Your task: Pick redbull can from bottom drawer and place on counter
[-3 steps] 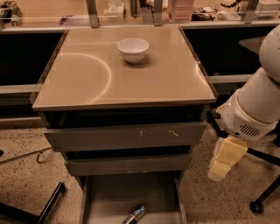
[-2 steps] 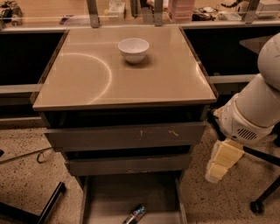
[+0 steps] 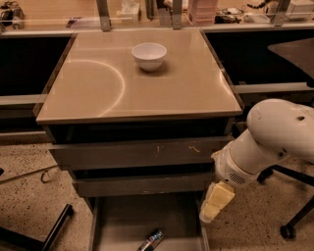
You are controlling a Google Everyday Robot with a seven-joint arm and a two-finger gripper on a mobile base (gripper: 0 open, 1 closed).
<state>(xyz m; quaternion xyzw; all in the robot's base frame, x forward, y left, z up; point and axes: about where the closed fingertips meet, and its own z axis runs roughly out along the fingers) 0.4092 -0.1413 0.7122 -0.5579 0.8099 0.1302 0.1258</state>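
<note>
The redbull can (image 3: 151, 239) lies on its side on the floor of the open bottom drawer (image 3: 122, 220), near its front edge. My gripper (image 3: 215, 201) hangs from the white arm at the drawer's right side, above and to the right of the can, apart from it. The counter (image 3: 162, 90) is the tan top of the cabinet, with a pale arc mark on its left half.
A white bowl (image 3: 149, 55) stands on the counter near the back. Two wider grey drawers (image 3: 142, 153) sit above the open one. A shelf with metal posts (image 3: 103, 12) runs behind. Chair legs (image 3: 294, 215) at the right, a dark bar (image 3: 51, 230) at the lower left.
The arm and gripper have moved down and to the left, closer to the drawer's right side. The can has not moved.
</note>
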